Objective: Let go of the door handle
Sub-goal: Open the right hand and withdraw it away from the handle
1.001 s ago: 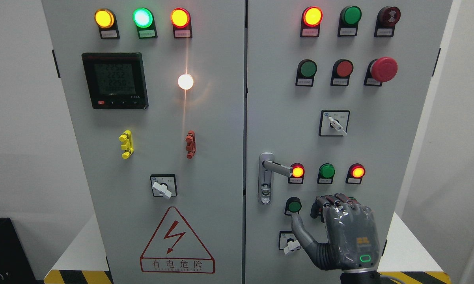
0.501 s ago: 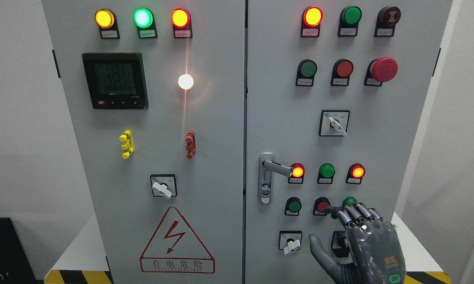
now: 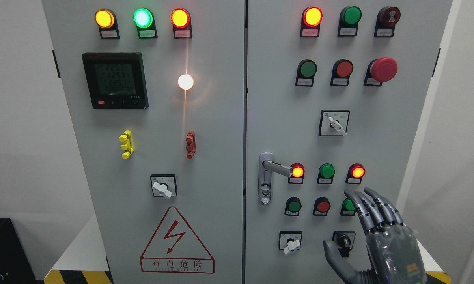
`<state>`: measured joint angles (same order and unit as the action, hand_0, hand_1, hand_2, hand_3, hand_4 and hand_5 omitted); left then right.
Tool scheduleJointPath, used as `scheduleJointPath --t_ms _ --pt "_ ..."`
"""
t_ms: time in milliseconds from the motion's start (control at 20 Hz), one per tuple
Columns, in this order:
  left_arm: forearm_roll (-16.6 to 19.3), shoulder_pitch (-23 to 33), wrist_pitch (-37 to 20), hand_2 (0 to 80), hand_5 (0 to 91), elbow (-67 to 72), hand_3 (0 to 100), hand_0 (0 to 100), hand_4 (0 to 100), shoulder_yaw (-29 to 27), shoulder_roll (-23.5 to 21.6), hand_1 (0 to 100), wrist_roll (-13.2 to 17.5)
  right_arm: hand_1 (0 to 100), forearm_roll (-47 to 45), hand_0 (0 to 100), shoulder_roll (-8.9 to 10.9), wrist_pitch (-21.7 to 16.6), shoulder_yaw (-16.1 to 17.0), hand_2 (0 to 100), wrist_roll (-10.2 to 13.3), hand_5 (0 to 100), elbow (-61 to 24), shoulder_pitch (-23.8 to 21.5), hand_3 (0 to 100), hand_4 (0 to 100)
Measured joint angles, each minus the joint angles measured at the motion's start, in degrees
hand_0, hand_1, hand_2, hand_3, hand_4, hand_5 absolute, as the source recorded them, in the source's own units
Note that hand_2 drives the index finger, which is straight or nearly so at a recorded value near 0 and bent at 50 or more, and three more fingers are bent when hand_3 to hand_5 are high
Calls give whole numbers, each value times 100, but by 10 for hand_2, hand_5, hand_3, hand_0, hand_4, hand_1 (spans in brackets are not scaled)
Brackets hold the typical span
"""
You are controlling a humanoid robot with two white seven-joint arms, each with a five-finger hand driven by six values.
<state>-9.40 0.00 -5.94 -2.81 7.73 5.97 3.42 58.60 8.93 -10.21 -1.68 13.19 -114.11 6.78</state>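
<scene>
A silver lever door handle point(image 3: 275, 167) sits on the left edge of the grey cabinet's right door point(image 3: 371, 130), its lever pointing right toward a lit red lamp point(image 3: 297, 171). My right hand point(image 3: 373, 232) is at the lower right, well clear of the handle, below and to its right. Its fingers point(image 3: 375, 209) are stretched out and hold nothing, with the thumb point(image 3: 333, 256) spread to the left. The fingertips overlap a green button point(image 3: 348, 205). My left arm does not show.
The right door carries rows of red and green buttons, a red mushroom stop button point(image 3: 383, 69) and rotary switches point(image 3: 290, 240). The left door point(image 3: 150, 138) has a meter display point(image 3: 114, 80), lamps and a warning triangle point(image 3: 177, 242). White surfaces flank the cabinet.
My right hand has moved right, away from the handle side, and its curled fingers have straightened out.
</scene>
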Motion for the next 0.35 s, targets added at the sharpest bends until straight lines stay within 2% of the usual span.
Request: scheduleJointPath --t_ms 351 --pt "0 0 0 0 0 0 0 120 0 0 0 556 0 60 -55 374 -62 -29 80 0 -46 0 -115 -16 0 0"
